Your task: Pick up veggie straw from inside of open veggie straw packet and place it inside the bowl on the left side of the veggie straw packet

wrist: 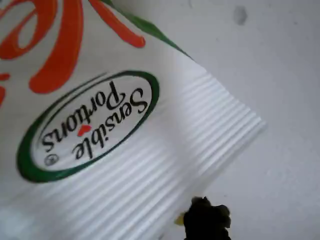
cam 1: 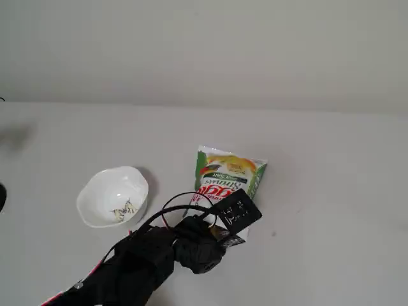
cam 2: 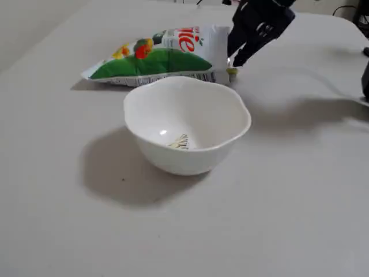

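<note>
— Packet first: what does it look like?
— The veggie straw packet point(cam 1: 227, 176) is a glossy white bag with red lettering, green edges and a yellow end, lying flat on the table point(cam 1: 331, 191). The wrist view shows its ribbed, crimped end and a green oval reading "Sensible Portions" point(wrist: 90, 125).
— And the bowl?
— The bowl point(cam 2: 187, 124) is white with a wavy rim and a small dark mark inside, sitting near the packet; in a fixed view it lies to the packet's left point(cam 1: 113, 196).
— Any veggie straw?
— Only a small pale-yellow bit point(cam 2: 232, 71) at the packet's crimped end, right by the gripper point(cam 2: 235, 62). A fleck of yellow also sits beside the dark fingertip point(wrist: 207, 220) in the wrist view.
— Is the claw holding it?
— I cannot tell whether the claw is parted or closed.
</note>
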`<action>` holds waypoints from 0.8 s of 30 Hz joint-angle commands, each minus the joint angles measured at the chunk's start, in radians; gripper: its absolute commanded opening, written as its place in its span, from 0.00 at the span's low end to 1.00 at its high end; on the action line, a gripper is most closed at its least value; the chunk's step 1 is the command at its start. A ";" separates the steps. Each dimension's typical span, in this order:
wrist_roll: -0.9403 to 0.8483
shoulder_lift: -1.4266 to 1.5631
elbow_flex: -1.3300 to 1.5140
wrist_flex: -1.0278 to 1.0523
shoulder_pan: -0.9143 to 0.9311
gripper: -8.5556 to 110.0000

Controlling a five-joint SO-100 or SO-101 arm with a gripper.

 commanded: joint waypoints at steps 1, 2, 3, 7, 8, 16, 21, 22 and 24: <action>-0.009 -0.009 -0.080 -0.025 -0.008 0.24; -0.009 -0.015 -0.083 -0.029 -0.009 0.24; -0.009 -0.025 -0.086 -0.029 -0.011 0.23; -0.008 -0.052 -0.091 -0.046 -0.012 0.23; -0.008 -0.058 -0.091 -0.051 -0.012 0.23; -0.008 -0.094 -0.109 -0.058 -0.015 0.20; -0.008 -0.114 -0.120 -0.058 -0.017 0.16; -0.008 -0.115 -0.120 -0.058 -0.018 0.15; -0.008 -0.120 -0.120 -0.060 -0.018 0.12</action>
